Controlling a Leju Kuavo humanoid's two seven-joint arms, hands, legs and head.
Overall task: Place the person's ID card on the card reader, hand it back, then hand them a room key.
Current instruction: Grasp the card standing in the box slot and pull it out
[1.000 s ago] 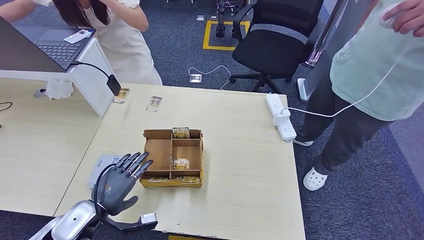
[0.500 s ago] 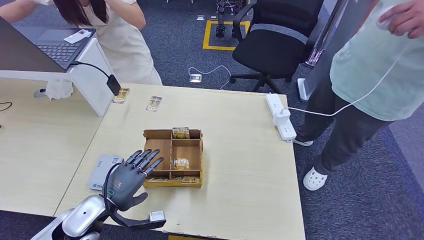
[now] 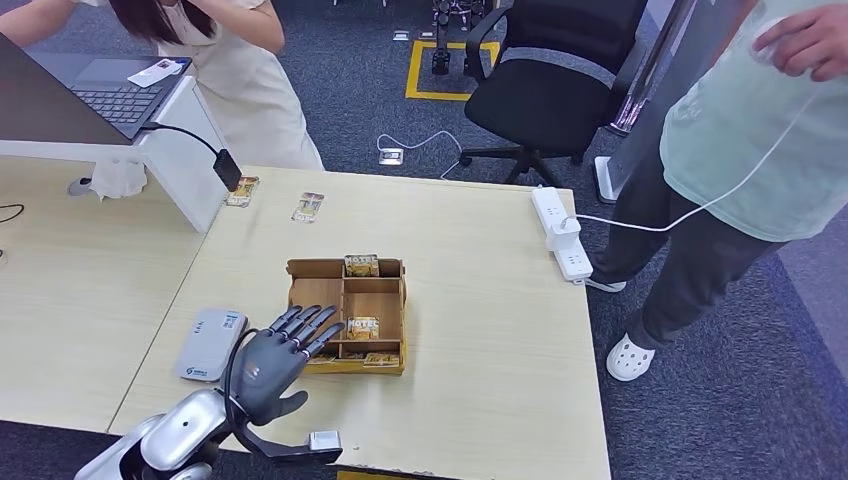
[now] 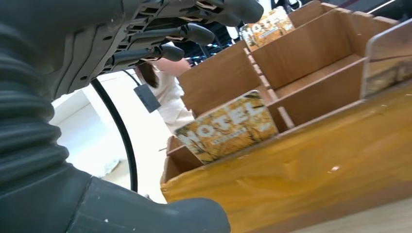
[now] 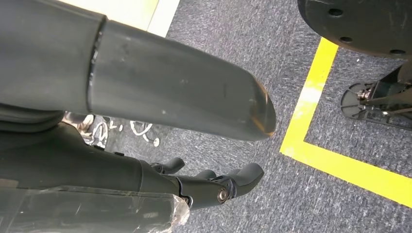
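The left hand point(image 3: 281, 352) hovered with its fingers spread and nothing in them, over the near-left corner of the wooden tray point(image 3: 312, 298) at about 6 o'clock on the table point(image 3: 480, 300). The card reader point(image 3: 209, 343) lay just beside the hand at 9 o'clock, with no ID card on it that could be made out. The room key cards point(image 3: 362, 327), printed MOTEL, stood upright in the tray's compartments, the nearest at 3 o'clock from the fingertips. Judging by this, the key step was in hand: the next move called for lowering the fingers into a compartment and pinching one card. The right hand point(image 5: 214, 187) hung above the carpet, fingers open and extended, holding nothing.
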